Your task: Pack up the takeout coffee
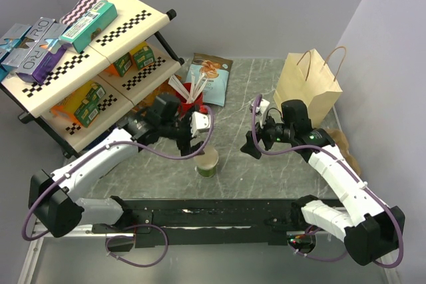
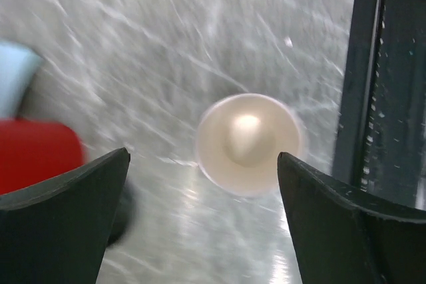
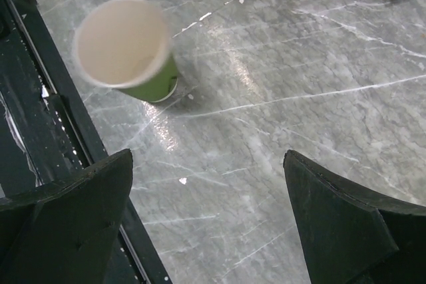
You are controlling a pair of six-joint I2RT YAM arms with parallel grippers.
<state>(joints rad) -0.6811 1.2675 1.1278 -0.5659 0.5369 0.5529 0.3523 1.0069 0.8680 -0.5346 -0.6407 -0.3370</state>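
Observation:
The takeout coffee cup (image 1: pixel 207 162), dark green outside and cream inside, stands upright on the marble table with no lid on it. My left gripper (image 1: pixel 193 143) hovers just above and to the left of it, open and holding nothing. From the left wrist, the cup's mouth (image 2: pixel 247 143) lies past the wide-apart fingertips, nearer the right one. My right gripper (image 1: pixel 253 144) is open and empty to the cup's right. The right wrist view has the cup (image 3: pixel 126 48) at upper left, clear of the right gripper (image 3: pixel 208 153). A black lid can be made out beside the red cup.
A brown paper bag (image 1: pixel 307 84) stands open at the back right. The red cup with white stirrers (image 1: pixel 190 91) and a snack pouch (image 1: pixel 210 74) sit behind the left gripper. A checkered shelf (image 1: pixel 86 64) of boxes fills the left. A black rail (image 1: pixel 219 214) runs along the near edge.

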